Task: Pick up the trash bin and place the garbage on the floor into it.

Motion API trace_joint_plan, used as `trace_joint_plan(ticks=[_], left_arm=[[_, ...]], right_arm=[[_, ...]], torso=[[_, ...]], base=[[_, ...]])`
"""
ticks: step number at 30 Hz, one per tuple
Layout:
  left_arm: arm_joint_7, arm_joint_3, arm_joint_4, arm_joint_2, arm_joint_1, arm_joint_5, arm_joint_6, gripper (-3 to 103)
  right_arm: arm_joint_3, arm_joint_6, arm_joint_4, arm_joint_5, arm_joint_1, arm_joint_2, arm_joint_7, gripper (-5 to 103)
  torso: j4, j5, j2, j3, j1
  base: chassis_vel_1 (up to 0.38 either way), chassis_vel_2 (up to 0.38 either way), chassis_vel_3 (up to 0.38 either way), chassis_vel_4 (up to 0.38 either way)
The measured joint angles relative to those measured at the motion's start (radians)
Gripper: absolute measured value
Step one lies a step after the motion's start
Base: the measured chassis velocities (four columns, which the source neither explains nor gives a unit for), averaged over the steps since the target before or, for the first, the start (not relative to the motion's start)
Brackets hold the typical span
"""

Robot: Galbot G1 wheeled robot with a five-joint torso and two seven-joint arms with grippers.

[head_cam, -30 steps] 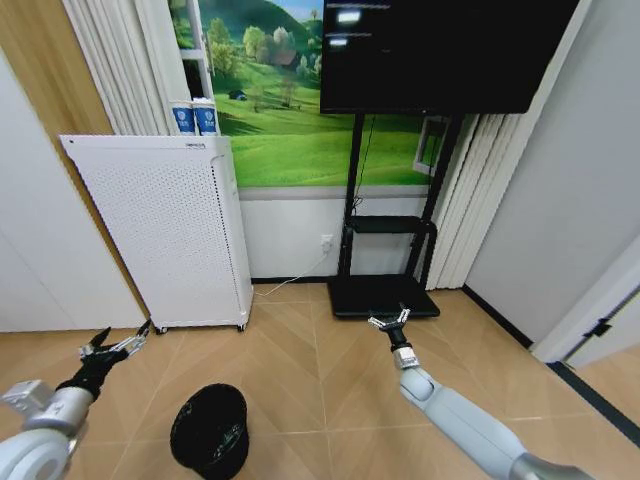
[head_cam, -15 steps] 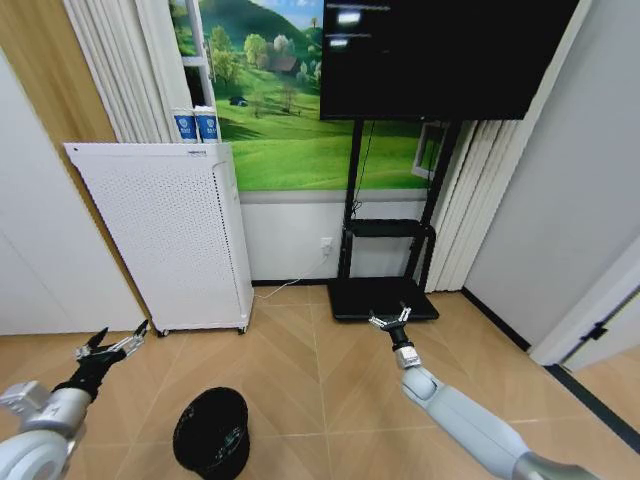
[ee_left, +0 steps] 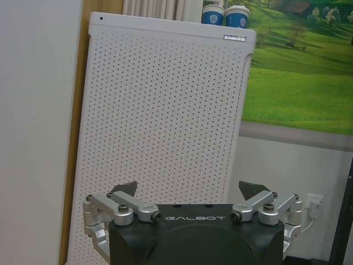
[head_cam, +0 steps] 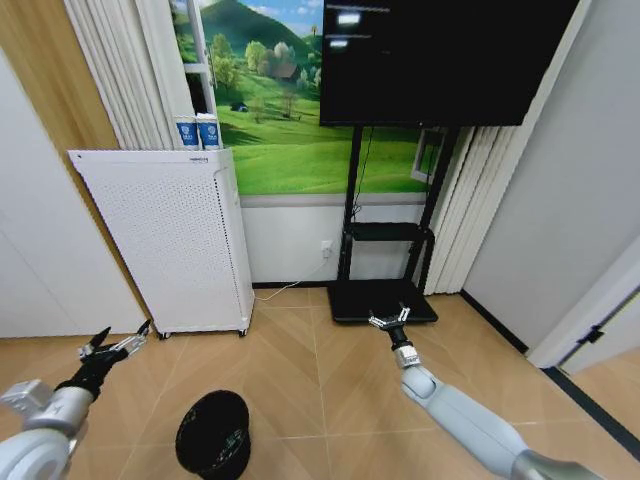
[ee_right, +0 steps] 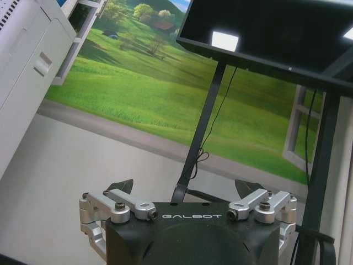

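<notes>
The trash bin (head_cam: 212,433) stands upright on the wood floor, near and a little left of centre, with both arms held out above the floor and neither touching it. The left gripper (head_cam: 115,343) hovers to the bin's far left with its fingers spread apart and empty; the right gripper (head_cam: 390,321) hovers well to the right, near the black TV stand base (head_cam: 382,298), also spread and empty. The likely trouble is the reach: the bin sits low and close to the robot, so a hasty descent could clip the rim and tip the light mesh basket over or push it toward the white appliance (head_cam: 170,238). No litter can be made out on the floor here. Both gripper bodies read "GALBOT"; the print on the two blue-and-white cups (ee_left: 225,15) atop the appliance is too small to read.
</notes>
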Motion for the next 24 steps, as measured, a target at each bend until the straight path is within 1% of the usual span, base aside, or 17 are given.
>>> trace_joint_plan(ticks=[1,3,4,5,6,7,9,11,12,14,15,17,18,20,21,22,24], left_arm=[[-0.001,0.000,0.003,0.001,-0.003,0.000,0.000,100],[-0.001,0.005,0.008,-0.002,-0.010,0.000,0.000,100],[-0.001,0.005,0.008,-0.002,-0.010,0.000,0.000,100],[-0.001,0.007,0.009,-0.005,-0.011,0.000,0.000,100],[-0.001,0.013,0.011,-0.013,-0.016,0.003,0.000,100],[-0.001,0.013,0.011,-0.013,-0.016,0.003,0.000,100],[0.005,0.029,0.018,-0.028,-0.024,0.013,-0.001,100],[0.011,0.043,0.022,-0.037,-0.032,0.023,-0.002,100],[0.011,0.043,0.022,-0.037,-0.032,0.023,-0.002,100],[0.010,0.056,0.022,-0.046,-0.043,0.026,-0.002,100],[0.010,0.056,0.022,-0.046,-0.043,0.026,-0.002,100],[0.010,0.067,0.022,-0.059,-0.053,0.034,-0.003,100],[0.010,0.067,0.022,-0.059,-0.053,0.034,-0.003,100],[0.010,0.073,0.019,-0.079,-0.054,0.041,-0.003,100],[0.010,0.073,0.019,-0.079,-0.054,0.041,-0.003,100],[0.010,0.073,0.015,-0.093,-0.050,0.049,-0.003,100],[0.010,0.073,0.014,-0.098,-0.049,0.052,-0.003,100]], right_arm=[[-0.020,-0.008,0.011,0.040,0.003,-0.019,-0.014,100],[-0.092,-0.027,0.049,0.139,0.004,-0.095,-0.072,100],[-0.092,-0.027,0.049,0.139,0.004,-0.095,-0.072,100],[-0.111,-0.027,0.055,0.159,0.004,-0.116,-0.087,100],[-0.147,-0.022,0.065,0.206,0.004,-0.160,-0.115,100],[-0.147,-0.022,0.065,0.206,0.004,-0.160,-0.115,100],[-0.184,-0.039,0.128,0.333,0.003,-0.246,-0.144,100],[-0.199,-0.069,0.196,0.429,-0.006,-0.323,-0.156,100],[-0.199,-0.069,0.196,0.429,-0.006,-0.323,-0.156,100],[-0.195,-0.113,0.278,0.513,-0.035,-0.400,-0.156,100],[-0.195,-0.113,0.278,0.513,-0.035,-0.400,-0.156,100],[-0.141,-0.162,0.366,0.573,-0.104,-0.463,-0.123,100],[-0.141,-0.162,0.366,0.573,-0.104,-0.463,-0.123,100],[-0.020,-0.197,0.444,0.592,-0.246,-0.487,-0.082,100],[-0.020,-0.197,0.444,0.592,-0.246,-0.487,-0.082,100],[0.054,-0.226,0.485,0.589,-0.343,-0.494,-0.059,100],[0.092,-0.238,0.500,0.584,-0.385,-0.498,-0.053,100]], torso=[[0.0000,0.0001,0.005,0.004,0.002],[-0.0003,0.0002,0.017,0.011,0.006],[-0.0003,0.0002,0.017,0.011,0.006],[-0.0003,0.0002,0.019,0.013,0.007],[-0.0010,0.0000,0.027,0.017,0.010],[-0.0010,0.0000,0.027,0.017,0.010],[-0.0007,0.0005,0.039,0.024,0.014],[-0.0003,-0.0004,0.049,0.031,0.018],[-0.0003,-0.0004,0.049,0.031,0.018],[-0.0003,0.0001,0.060,0.038,0.022],[-0.0003,0.0001,0.060,0.038,0.022],[-0.0007,-0.0007,0.073,0.045,0.027],[-0.0007,-0.0007,0.073,0.045,0.027],[-0.0003,0.0003,0.086,0.053,0.032],[-0.0003,0.0003,0.086,0.053,0.032],[-0.0004,0.0007,0.094,0.058,0.035],[-0.0003,0.0007,0.096,0.060,0.037]], base=[[0.000,0.000,0.000,0.000],[0.000,0.000,0.000,0.000],[0.000,0.000,0.000,0.000],[0.000,0.000,0.000,0.000],[0.000,0.000,0.000,0.000],[0.000,0.000,0.000,0.000],[0.000,0.000,0.000,0.000],[0.000,0.000,0.000,0.000],[0.000,0.000,0.000,0.000],[0.000,0.000,0.000,0.000],[0.000,0.000,0.000,0.000],[0.000,0.000,0.000,0.000],[0.000,0.000,0.000,0.000],[0.000,0.000,0.000,0.000],[0.000,0.000,0.000,0.000],[0.000,0.000,0.000,0.000],[0.000,0.000,0.000,0.000]])
